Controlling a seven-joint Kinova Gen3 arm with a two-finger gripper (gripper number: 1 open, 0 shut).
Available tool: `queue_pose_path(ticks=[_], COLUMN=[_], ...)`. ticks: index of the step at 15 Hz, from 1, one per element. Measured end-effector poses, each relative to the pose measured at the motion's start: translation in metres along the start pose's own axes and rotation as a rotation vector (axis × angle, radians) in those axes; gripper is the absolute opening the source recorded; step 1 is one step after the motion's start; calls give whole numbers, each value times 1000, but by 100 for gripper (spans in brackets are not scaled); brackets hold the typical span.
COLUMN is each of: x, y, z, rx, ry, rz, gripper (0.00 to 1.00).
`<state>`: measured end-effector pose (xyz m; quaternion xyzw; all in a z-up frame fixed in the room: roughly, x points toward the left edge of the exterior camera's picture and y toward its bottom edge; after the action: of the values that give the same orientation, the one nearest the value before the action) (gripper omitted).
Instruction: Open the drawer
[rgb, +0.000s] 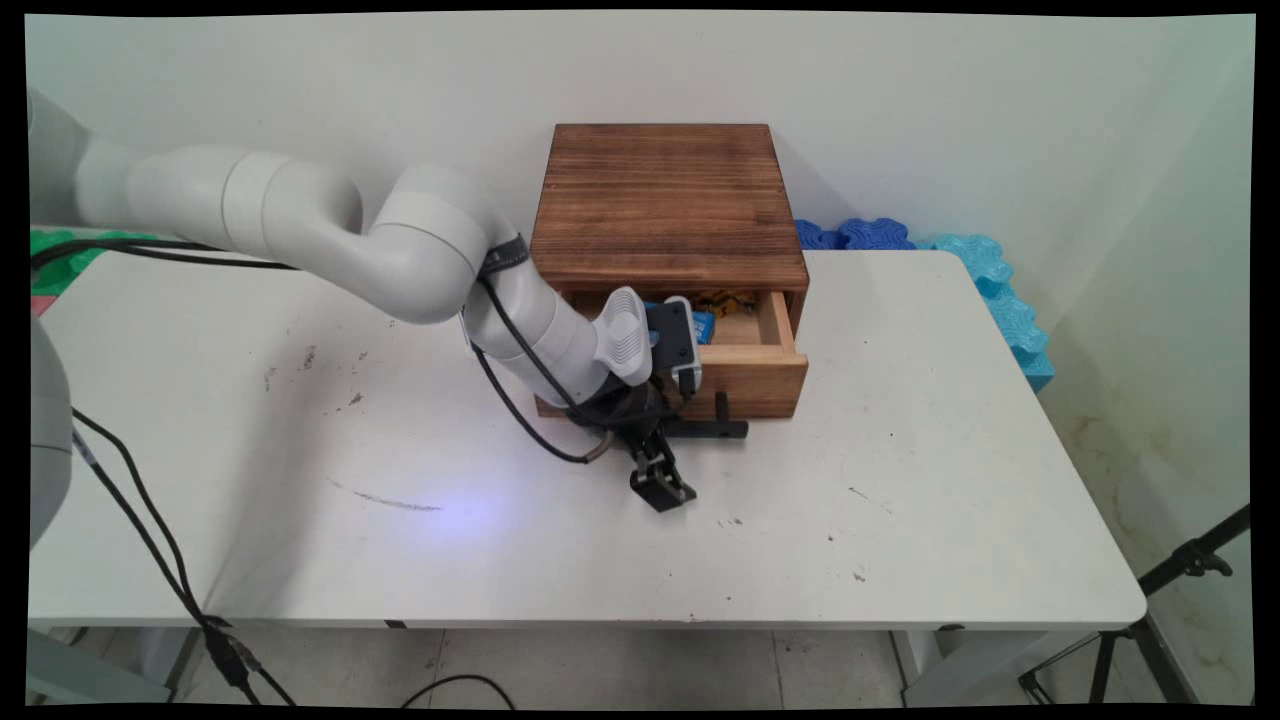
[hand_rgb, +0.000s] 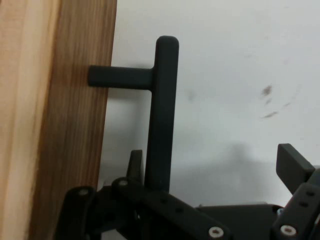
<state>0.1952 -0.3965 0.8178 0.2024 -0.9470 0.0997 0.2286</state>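
The end effector (hand_rgb: 220, 175) was seen spread wide just in front of the drawer (rgb: 745, 365), nothing held, with the black T-handle (hand_rgb: 161, 110) lying beside its left finger (hand_rgb: 135, 165). The drawer was found pulled partly out of the dark wooden box (rgb: 668, 200) on the white bench (rgb: 900, 480), with small packets (rgb: 722, 300) glimpsed inside. Blue foam pieces (rgb: 985, 270) were noted behind.

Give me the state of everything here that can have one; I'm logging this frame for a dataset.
Drawer: partly pulled out of the wooden box, items inside.
Handle: black bar on the drawer front, between the end effector's fingers, not clamped.
End effector: open, low at the drawer front, one finger well clear of the handle.
Table: white, scuffed.
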Motion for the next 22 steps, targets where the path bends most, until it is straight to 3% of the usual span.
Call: queue_pose_path(ticks=[22], x=[-13], y=[94], z=[-36], rx=[-119], ry=[14], rz=[2], gripper=[100])
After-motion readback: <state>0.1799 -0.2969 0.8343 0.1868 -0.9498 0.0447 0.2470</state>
